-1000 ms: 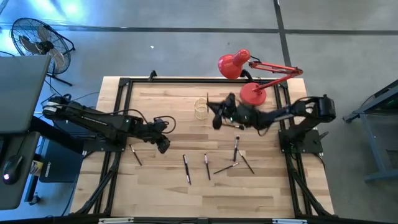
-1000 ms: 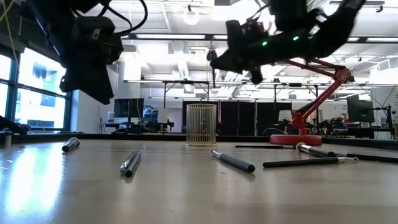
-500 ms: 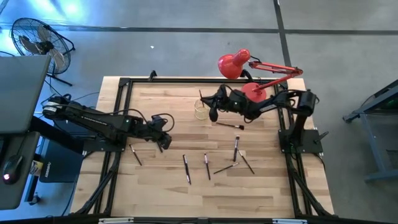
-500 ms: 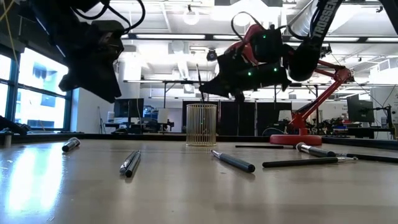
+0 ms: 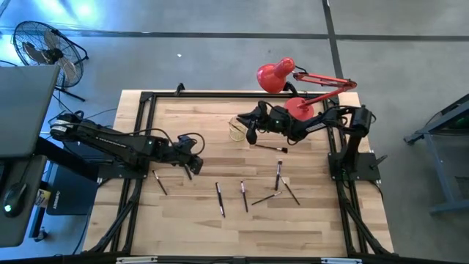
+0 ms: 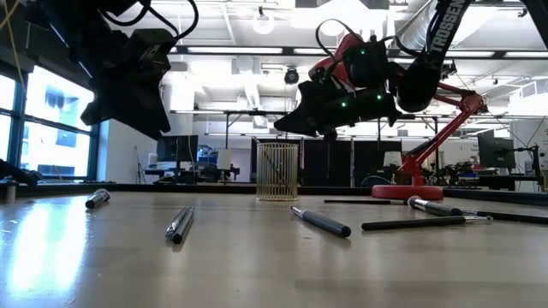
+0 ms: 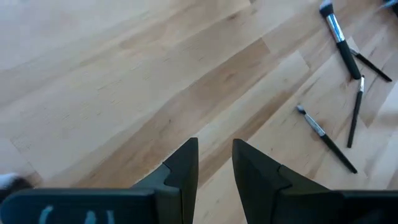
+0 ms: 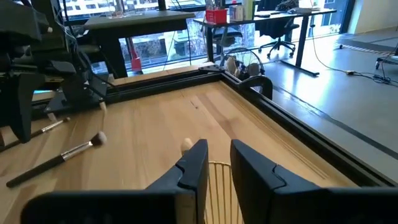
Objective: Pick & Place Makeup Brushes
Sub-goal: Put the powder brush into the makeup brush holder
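Observation:
Several makeup brushes lie flat on the wooden table: one [image 5: 160, 182] near the left edge, one [image 5: 271, 147] beside the right arm, the others [image 5: 244, 196] in a loose group toward the near edge. A small gold wire cup [image 5: 236, 130] stands at the far middle. My right gripper [image 8: 219, 149] hovers open just above the cup's rim [image 8: 217, 171], pointing nearly level toward the table's left. A pale brush tip [image 8: 186, 145] shows beside one finger. My left gripper [image 7: 215, 146] hangs open over bare wood at the left, slanting down, with nothing between its fingers.
A red desk lamp [image 5: 293, 88] stands at the far right corner, close behind the right arm. Black frame rails [image 5: 146, 103] run round the table. Bare wood lies between the left gripper and the cup.
My right gripper has moved toward the table's left and far edge and down, ending over the cup. It carried a brush upright, and that brush no longer sticks up from its fingers. My left gripper has turned a little in place.

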### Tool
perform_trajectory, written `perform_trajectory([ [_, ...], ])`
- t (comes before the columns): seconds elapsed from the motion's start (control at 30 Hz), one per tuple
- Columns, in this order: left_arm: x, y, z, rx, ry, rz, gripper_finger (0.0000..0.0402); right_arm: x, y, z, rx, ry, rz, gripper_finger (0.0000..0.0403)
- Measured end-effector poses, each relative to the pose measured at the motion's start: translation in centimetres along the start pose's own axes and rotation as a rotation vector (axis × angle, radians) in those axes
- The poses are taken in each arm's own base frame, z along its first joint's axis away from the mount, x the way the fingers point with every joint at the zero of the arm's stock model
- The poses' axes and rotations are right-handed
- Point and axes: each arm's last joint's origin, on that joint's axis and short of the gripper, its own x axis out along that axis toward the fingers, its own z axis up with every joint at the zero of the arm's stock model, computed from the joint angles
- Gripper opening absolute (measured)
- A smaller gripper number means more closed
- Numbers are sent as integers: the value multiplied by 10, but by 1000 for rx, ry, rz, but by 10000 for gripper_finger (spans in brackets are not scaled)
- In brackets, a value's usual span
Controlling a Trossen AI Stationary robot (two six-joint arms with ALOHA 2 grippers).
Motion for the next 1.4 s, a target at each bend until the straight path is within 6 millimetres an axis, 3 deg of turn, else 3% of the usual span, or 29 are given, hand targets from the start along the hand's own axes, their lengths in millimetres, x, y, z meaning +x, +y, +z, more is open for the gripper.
perform_trajectory([
  [0.13, 0, 0, 0, 1, -4, 3, 97, -1, 1, 3, 15, -7, 23, 52],
  [0.3, 0, 0, 0, 71, 0, 3, 97, -4, 6, 10, 12, -4, 37, 8],
  [0.47, -5, -6, 4, 320, 26, -29, 93, -17, 32, 27, -108, 76, 25, 3],
  [0.6, -12, -17, 13, 581, -14, -53, 59, -36, 57, 42, -162, 136, -57, 3],
  [0.73, -21, -28, 22, 826, -57, -76, 8, -61, 84, 51, -61, 211, -123, 1],
  [0.9, -28, -34, 28, 996, -87, -54, 6, -87, 117, 59, 150, 392, -249, 1],
  [1.2, -29, -36, 30, 1104, -99, -74, 2, -116, 172, 74, 403, 755, -517, 0],
  [1.4, -29, -37, 28, 1105, -74, -126, 3, -112, 197, 66, 549, 981, -683, 0],
])
